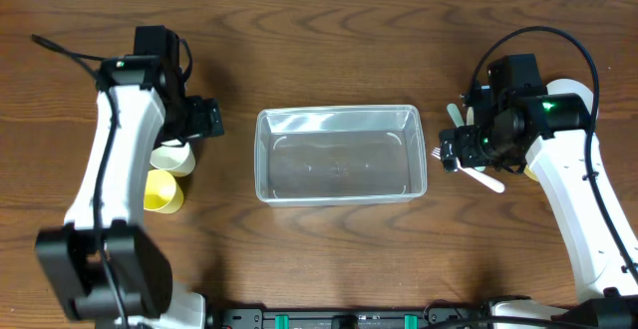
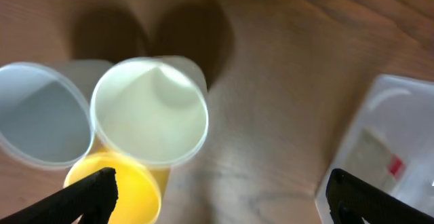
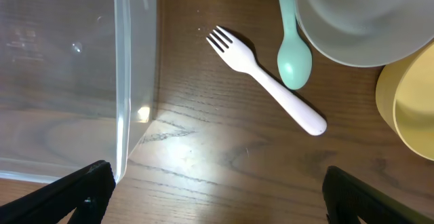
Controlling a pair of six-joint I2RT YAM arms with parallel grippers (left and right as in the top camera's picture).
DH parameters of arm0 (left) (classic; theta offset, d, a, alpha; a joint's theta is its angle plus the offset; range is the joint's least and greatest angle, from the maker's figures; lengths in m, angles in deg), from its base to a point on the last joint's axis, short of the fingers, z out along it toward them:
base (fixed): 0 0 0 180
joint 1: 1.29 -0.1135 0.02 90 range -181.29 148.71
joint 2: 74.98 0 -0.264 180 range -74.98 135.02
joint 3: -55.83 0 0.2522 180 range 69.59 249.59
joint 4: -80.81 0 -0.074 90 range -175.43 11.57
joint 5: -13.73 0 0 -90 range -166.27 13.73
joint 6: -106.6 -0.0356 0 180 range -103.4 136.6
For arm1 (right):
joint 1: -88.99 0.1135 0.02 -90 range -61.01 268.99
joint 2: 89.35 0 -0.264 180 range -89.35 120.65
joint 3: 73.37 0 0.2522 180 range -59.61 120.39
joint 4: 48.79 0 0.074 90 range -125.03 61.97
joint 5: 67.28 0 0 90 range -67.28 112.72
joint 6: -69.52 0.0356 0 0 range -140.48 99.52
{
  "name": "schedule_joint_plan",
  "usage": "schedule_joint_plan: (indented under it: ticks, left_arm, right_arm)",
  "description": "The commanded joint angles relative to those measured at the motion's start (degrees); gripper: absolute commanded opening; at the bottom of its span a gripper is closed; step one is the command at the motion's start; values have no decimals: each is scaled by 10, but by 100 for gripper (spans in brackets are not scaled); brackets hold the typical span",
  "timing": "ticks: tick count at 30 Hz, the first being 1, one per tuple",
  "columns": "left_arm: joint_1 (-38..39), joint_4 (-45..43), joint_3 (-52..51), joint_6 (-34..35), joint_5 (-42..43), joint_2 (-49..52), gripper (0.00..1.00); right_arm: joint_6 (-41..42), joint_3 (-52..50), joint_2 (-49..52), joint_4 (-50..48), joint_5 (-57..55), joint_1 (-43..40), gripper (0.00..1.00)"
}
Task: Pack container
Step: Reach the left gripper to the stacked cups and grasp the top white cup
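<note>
The clear container [image 1: 340, 160] sits mid-frame on the counter [image 1: 329, 30], mouth up, its long axis running left to right. The left jaws gape wide by a white cup [image 2: 149, 112], holding nothing. The right jaws are equally wide and empty, near the fork [image 3: 268, 81].

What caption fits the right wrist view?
Open jaws above a white fork and mint spoon, beside the clear container.
</note>
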Motion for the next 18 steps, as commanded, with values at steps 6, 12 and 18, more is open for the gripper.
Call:
schedule_joint_plan:
  ticks: [6, 12, 18]
  left_arm:
    - [-11, -17, -4, -1, 11, 82, 98]
    - [-11, -18, -4, -1, 11, 130, 95]
    - [-11, -12, -4, -1, 11, 159, 72]
  right_arm:
    - [8, 8, -1, 1, 2, 1, 99]
    - [8, 8, -1, 2, 2, 1, 99]
    - [8, 8, -1, 7, 2, 1, 97]
